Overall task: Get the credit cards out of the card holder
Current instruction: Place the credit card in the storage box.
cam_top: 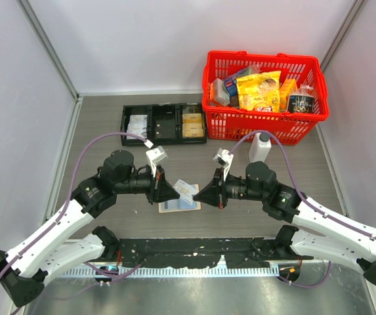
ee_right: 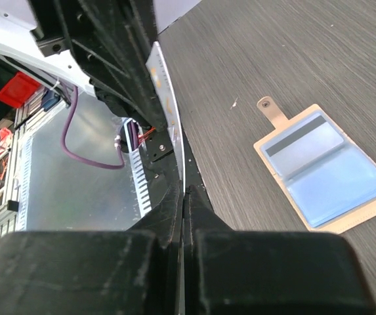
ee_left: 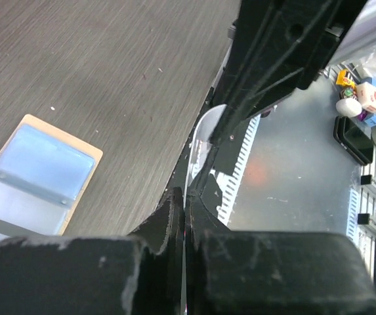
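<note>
The card holder (cam_top: 178,206) lies open and flat on the table, tan-edged with a pale blue shiny inside; the left wrist view has it at the left (ee_left: 33,177) and the right wrist view at the right (ee_right: 325,170), snap tab pointing away. Well above it a pale credit card (cam_top: 186,191) hangs between both arms. My left gripper (cam_top: 177,191) is shut on one end of it, the thin card edge (ee_left: 197,141) running out past the fingertips (ee_left: 174,210). From the other side my right gripper (cam_top: 198,194) is shut on the same card (ee_right: 163,98).
A black three-compartment tray (cam_top: 163,123) sits at the back left. A red basket (cam_top: 264,125) full of packets stands at the back right, with a white bottle (cam_top: 260,147) in front of it. Grey walls close in the table on three sides.
</note>
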Available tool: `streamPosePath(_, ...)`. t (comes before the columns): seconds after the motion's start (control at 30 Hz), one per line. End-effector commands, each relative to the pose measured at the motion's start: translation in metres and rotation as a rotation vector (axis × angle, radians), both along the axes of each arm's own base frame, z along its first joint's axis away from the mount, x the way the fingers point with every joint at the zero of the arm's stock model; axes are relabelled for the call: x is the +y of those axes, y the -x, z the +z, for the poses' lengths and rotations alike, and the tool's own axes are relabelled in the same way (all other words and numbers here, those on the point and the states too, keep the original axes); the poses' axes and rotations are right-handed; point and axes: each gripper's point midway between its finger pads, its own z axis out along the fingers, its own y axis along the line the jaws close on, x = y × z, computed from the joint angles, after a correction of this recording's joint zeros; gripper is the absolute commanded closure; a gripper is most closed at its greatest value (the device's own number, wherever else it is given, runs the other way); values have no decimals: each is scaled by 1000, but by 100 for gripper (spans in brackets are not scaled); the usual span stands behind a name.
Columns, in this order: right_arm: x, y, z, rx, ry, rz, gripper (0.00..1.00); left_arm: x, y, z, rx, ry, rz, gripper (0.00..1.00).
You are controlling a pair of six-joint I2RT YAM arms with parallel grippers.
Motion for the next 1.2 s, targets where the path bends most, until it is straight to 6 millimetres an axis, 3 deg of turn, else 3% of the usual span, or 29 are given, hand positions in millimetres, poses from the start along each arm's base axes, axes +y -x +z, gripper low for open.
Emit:
streamPosePath(0.0,1,-9,9,-47,-34,-34,98,3,-5,12,-70,19,26,100)
streamPosePath(0.03,0,-11,7,-43,-28,-51,96,4,-8,12,-75,14,46,100)
streamPosePath(0.07,-1,-16,4,-37,-17,-82,87,6,-13,11,-79,2,76,100)
streamPosePath(0.1,-3,-24,4,-42,-10,-128,68,8,-17,11,-82,-9,100,100)
streamPosePath(0.17,-7,-35,2,-46,-1,-199,47,14,-30,6,-79,-51,180,100)
streamPosePath(0.3,-21,-52,-12,-37,55,-327,29,39,-71,-10,-48,-166,416,100)
streamPosePath(0.57,-52,-80,-37,-12,145,-572,21,134,-173,-42,112,-338,931,100)
streamPosePath(0.67,-56,-84,-46,2,160,-606,21,157,-207,-49,165,-351,1042,100)
streamPosePath(0.73,-60,-86,-51,5,170,-631,20,166,-232,-60,199,-365,1076,100)
streamPosePath(0.9,-62,-85,-58,1,174,-633,20,179,-293,-62,197,-378,1122,100)
streamPosePath(1.17,-65,-79,-59,-18,164,-604,21,168,-366,-82,227,-437,1066,100)
